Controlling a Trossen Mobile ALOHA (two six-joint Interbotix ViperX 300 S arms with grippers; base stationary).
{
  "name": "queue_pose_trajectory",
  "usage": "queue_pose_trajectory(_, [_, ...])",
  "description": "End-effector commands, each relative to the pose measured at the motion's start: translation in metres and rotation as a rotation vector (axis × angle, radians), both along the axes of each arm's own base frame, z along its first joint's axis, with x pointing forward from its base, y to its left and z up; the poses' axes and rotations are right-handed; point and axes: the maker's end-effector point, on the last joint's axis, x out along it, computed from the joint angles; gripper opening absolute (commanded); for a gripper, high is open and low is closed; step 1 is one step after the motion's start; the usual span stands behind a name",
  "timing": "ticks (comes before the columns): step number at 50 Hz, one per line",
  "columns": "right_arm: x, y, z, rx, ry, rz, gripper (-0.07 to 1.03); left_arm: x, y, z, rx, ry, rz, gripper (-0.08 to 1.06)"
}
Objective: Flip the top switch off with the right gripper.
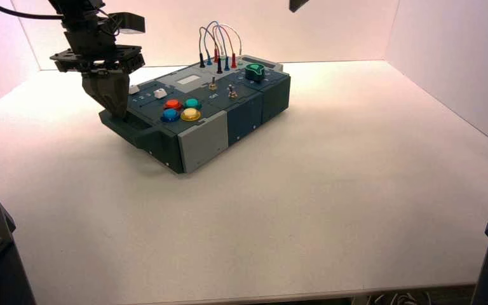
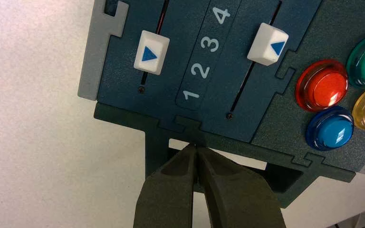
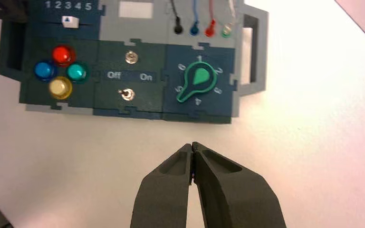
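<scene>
Top switch [image 3: 131, 57] lever perhaps centred (foreshortened, unclear)

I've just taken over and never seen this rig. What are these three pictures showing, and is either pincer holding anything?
Two robot arms face a box of controls on a white table. The wide picture looks down from above and behind the arms. The other two come from a camera on each wrist. The left pincer is shut and empty, at the box's edge near the sliders. The right pincer is shut and empty, over the table short of the box. The top switch is untouched.
</scene>
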Motion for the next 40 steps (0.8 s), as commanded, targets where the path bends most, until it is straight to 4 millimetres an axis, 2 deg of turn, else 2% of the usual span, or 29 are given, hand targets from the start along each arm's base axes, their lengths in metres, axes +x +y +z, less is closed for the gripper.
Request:
queue_pose_trajectory(1, [0.001, 0.013, 0.013, 0.014, -0.034, 0.033, -0.02, 0.012, -0.003, 0.003, -0.005, -0.044, 0.0, -0.03])
queue_pose_trajectory(25, [0.004, 0.058, -0.026, 0.004, -0.03, 0.069, -0.02, 0.014, -0.003, 0.0, -0.005, -0.063, 0.01, -0.03])
queue_pose_trajectory(40, [0.009, 0.083, -0.041, 0.011, -0.027, 0.083, -0.02, 0.017, -0.003, -0.001, -0.006, -0.085, 0.03, -0.03])
